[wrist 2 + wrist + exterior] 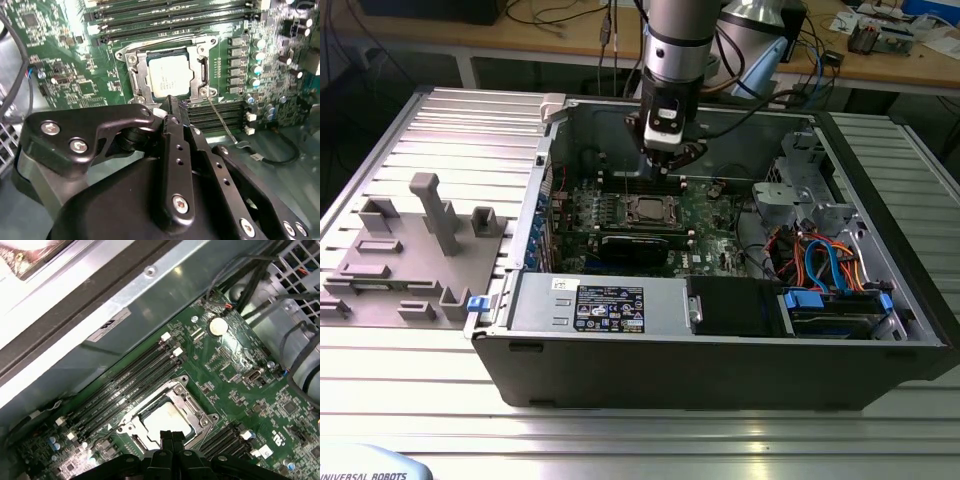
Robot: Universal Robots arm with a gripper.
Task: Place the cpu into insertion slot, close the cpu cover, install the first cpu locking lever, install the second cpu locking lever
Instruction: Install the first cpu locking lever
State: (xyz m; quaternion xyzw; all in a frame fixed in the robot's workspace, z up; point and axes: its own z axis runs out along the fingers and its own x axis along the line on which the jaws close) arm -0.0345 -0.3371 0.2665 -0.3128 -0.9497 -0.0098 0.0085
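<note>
Gripper (172, 107) (fingertips together) above cpu (167, 77) — seated

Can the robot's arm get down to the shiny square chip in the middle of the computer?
Probably yes. The end effector hangs just above the cpu, which lies in the insertion slot with the cpu cover around it. The case is open on top, and nothing sits between them.

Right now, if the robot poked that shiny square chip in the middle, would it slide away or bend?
The cpu probably wouldn't slide: it sits inside the slot, with the metal cover framing it. Its flat metal top looks stiff, so bending seems unlikely. It's small and thin, so probably light.
</note>
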